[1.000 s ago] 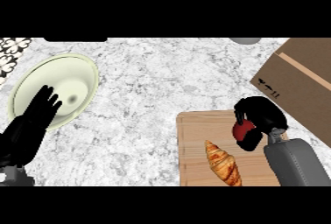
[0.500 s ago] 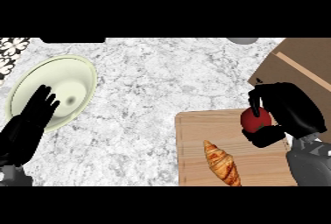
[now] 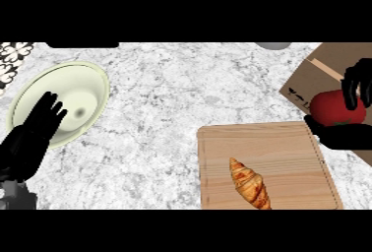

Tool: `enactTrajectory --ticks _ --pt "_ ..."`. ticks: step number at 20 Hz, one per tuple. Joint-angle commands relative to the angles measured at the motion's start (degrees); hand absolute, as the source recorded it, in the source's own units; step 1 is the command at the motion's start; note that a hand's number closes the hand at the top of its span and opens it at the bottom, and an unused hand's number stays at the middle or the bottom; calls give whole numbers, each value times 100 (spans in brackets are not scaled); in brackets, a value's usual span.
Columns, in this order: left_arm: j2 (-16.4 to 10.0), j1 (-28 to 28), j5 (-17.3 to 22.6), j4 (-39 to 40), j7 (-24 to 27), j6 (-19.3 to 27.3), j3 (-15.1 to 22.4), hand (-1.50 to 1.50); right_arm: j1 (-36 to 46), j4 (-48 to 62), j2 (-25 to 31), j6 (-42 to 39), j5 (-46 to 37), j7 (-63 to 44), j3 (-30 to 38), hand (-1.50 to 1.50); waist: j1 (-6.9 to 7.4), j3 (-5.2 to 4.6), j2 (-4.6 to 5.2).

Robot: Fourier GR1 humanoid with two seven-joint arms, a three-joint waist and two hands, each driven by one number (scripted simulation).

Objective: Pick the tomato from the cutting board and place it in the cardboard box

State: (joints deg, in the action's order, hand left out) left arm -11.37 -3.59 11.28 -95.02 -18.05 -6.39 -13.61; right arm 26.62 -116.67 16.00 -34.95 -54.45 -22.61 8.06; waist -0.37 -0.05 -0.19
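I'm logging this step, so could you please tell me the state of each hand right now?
Left hand: open, holding nothing, at the view's left.
Right hand: shut on the tomato.

You can read no text here: only small dark printed marks (image 3: 294, 92) on the cardboard box (image 3: 323, 69), right of frame, illegible.

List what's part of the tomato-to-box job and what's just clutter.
In the job:
tomato, held in the right hand
cutting board
cardboard box

Lying about:
croissant on the board
pale green plate
left hand, resting open at the lower left
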Motion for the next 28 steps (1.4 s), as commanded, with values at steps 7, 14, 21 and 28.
enactTrajectory --ticks 7,14,21,28 --pt "-89 105 182 -206 -68 -188 -101 0 765 1071 706 306 181 -62 998 150 68 5 17" --pt "-182 -147 216 209 1 -241 -214 0 639 2384 1317 1103 75 1017 1165 150 71 6 27" --pt "46 -43 -115 308 290 -118 21 0 807 3858 1586 2019 128 2009 1287 150 72 5 28" --pt "-40 -178 -53 156 -8 -104 11 0 840 5413 1654 2454 132 2732 1252 150 90 7 37"
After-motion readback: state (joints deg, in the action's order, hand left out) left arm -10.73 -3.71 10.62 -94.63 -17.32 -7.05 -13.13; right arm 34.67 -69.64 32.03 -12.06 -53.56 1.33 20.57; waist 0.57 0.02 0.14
